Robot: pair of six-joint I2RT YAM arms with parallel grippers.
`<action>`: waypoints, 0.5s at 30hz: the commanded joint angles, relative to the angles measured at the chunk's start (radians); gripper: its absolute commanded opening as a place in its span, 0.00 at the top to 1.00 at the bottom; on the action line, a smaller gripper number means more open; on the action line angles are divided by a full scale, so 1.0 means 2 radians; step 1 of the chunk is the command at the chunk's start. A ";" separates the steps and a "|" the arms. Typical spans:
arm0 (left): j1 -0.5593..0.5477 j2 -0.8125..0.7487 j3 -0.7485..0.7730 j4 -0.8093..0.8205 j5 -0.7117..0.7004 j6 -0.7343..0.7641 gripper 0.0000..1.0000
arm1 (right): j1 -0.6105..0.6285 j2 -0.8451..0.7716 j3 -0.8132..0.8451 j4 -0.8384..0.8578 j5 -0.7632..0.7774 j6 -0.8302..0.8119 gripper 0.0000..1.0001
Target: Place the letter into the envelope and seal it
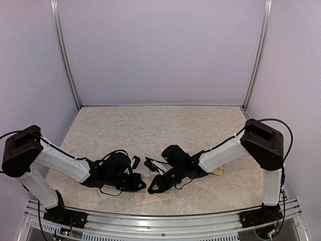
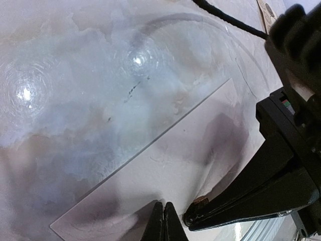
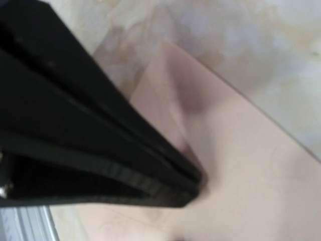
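Note:
The pale cream-pink envelope lies flat on the marbled table near its front edge, and shows faintly in the top view. My left gripper is shut, and its tips rest on the envelope's near part. My right gripper is shut too, its black fingers pressed tip-down on the envelope just right of the left tips. A small brown bit sits at the right fingertip. In the top view both grippers meet low over the envelope. The letter is out of sight.
A tan sticker sheet lies under the right forearm, and its corner shows in the left wrist view. A black cable crosses above the envelope. The metal front rail runs close in front of the grippers.

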 commanded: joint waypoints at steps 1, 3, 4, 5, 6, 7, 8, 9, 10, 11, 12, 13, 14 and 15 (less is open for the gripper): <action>0.003 0.012 -0.010 -0.025 -0.010 0.001 1.00 | -0.016 0.003 -0.019 -0.023 0.034 0.035 1.00; 0.003 0.013 -0.012 -0.025 -0.010 0.001 1.00 | -0.022 -0.003 -0.030 -0.022 0.038 0.045 1.00; 0.003 0.013 -0.012 -0.025 -0.010 0.002 1.00 | -0.025 -0.005 -0.034 -0.021 0.039 0.050 1.00; 0.003 0.014 -0.012 -0.025 -0.010 0.002 1.00 | -0.026 -0.006 -0.039 -0.022 0.040 0.052 1.00; 0.004 0.014 -0.012 -0.025 -0.010 0.002 1.00 | -0.028 -0.009 -0.042 -0.023 0.042 0.056 1.00; 0.004 0.013 -0.012 -0.025 -0.010 0.002 1.00 | -0.029 -0.010 -0.045 -0.025 0.045 0.058 1.00; 0.004 0.012 -0.012 -0.025 -0.010 0.002 1.00 | -0.029 -0.011 -0.049 -0.027 0.045 0.059 1.00; 0.004 0.012 -0.012 -0.025 -0.011 0.001 1.00 | -0.029 -0.012 -0.051 -0.029 0.048 0.060 1.00; 0.004 0.012 -0.012 -0.025 -0.011 0.001 1.00 | -0.029 -0.014 -0.054 -0.029 0.051 0.062 1.00; 0.004 0.011 -0.012 -0.025 -0.011 0.002 1.00 | -0.030 -0.017 -0.057 -0.029 0.054 0.065 1.00; 0.004 0.011 -0.012 -0.025 -0.011 0.001 1.00 | -0.032 -0.019 -0.060 -0.029 0.056 0.069 1.00; 0.004 0.012 -0.012 -0.025 -0.012 0.002 1.00 | -0.034 -0.021 -0.064 -0.029 0.059 0.073 1.00; 0.004 0.011 -0.013 -0.025 -0.012 0.002 1.00 | -0.036 -0.023 -0.067 -0.029 0.061 0.079 1.00; 0.004 0.011 -0.013 -0.026 -0.012 0.002 1.00 | -0.038 -0.026 -0.070 -0.028 0.063 0.083 1.00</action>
